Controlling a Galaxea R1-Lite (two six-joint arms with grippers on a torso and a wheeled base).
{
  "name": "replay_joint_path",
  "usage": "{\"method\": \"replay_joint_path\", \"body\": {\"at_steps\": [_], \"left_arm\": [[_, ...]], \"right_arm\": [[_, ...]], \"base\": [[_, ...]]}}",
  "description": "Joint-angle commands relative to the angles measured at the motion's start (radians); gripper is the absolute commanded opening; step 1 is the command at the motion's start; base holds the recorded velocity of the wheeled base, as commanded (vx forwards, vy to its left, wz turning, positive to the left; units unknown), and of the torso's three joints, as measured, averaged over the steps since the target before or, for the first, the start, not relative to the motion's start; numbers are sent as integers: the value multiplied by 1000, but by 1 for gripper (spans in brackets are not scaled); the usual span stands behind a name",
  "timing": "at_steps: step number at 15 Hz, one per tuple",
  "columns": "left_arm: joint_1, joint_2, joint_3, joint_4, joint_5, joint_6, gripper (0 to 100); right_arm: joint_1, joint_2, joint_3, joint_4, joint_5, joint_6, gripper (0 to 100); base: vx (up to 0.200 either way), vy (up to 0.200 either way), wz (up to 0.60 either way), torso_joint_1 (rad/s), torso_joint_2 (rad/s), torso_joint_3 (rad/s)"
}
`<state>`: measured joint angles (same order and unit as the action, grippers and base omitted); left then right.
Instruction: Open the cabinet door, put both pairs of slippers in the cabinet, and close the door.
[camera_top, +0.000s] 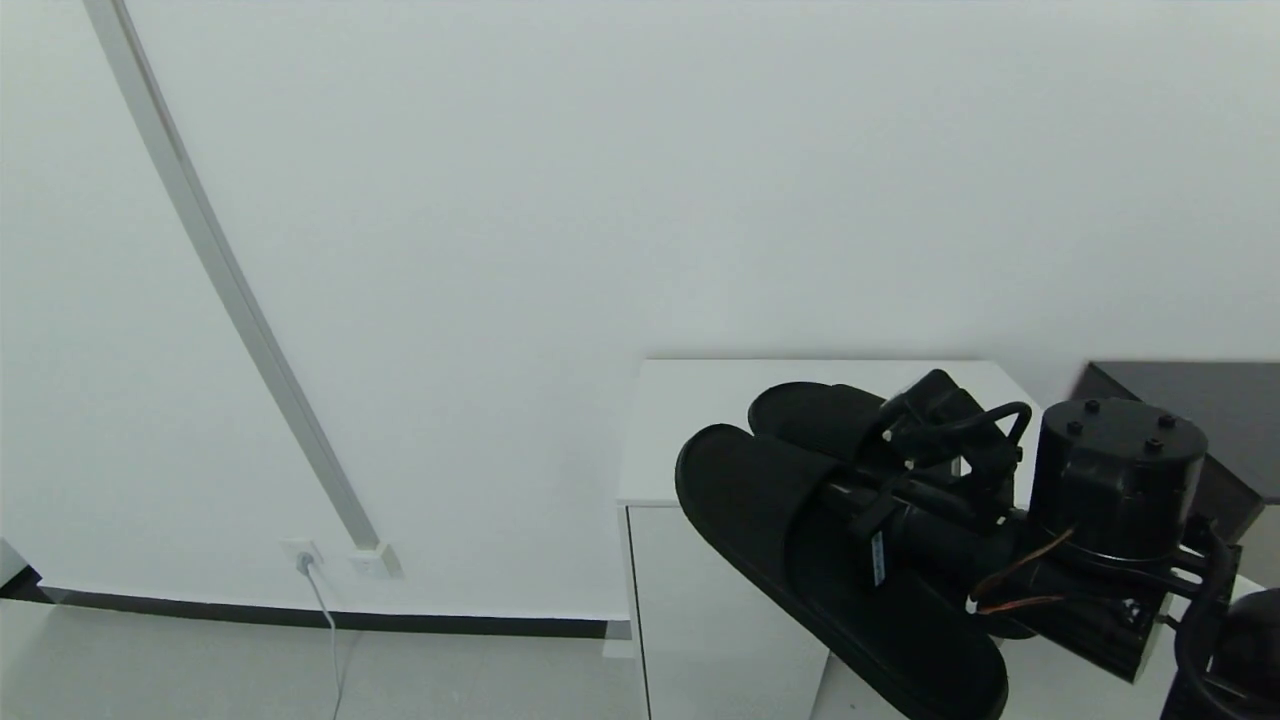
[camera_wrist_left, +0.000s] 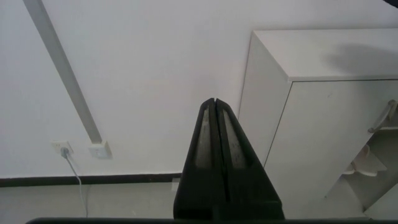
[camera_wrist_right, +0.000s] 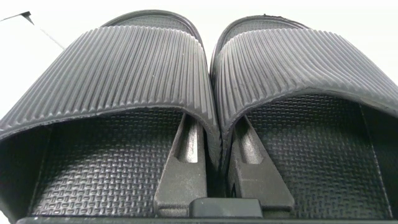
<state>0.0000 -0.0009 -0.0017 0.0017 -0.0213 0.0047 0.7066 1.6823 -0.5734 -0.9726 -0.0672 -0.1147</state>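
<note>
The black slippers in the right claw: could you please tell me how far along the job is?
Done: the cabinet looks open in the left wrist view, with what seems a pale pair already inside. In hand: the right claw grips the black slippers, raised before the cabinet. Left: place them inside and shut the cabinet; the left claw is shut, empty.
</note>
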Motion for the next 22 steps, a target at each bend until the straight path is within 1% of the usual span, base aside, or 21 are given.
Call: {"method": "replay_joint_path", "body": {"at_steps": [1, 2, 10, 12, 14, 19, 22], "left_arm": [[0, 1, 0, 0, 0, 0, 0], [0, 1, 0, 0, 0, 0, 0], [0, 1, 0, 0, 0, 1, 0], [0, 1, 0, 0, 0, 1, 0], [0, 1, 0, 0, 0, 1, 0], [0, 1, 0, 0, 0, 5, 0], [0, 1, 0, 0, 0, 5, 0]], "right_arm": [[1, 11, 0, -2, 0, 0, 0], [1, 11, 1, -2, 0, 0, 0], [10, 28, 21, -5, 7, 3, 0], [7, 45, 23, -20, 58, 4, 0], [8, 51, 29, -32, 73, 4, 0], [8, 57, 29, -32, 75, 4, 0], [8, 69, 29, -32, 73, 7, 0]], "base": [[-200, 0, 0, 7, 2, 2], [-200, 0, 0, -2, 2, 2], [0, 0, 0, 0, 0, 0], [0, 0, 0, 0, 0, 0], [0, 0, 0, 0, 0, 0], [0, 0, 0, 0, 0, 0], [0, -200, 0, -1, 2, 4]]}}
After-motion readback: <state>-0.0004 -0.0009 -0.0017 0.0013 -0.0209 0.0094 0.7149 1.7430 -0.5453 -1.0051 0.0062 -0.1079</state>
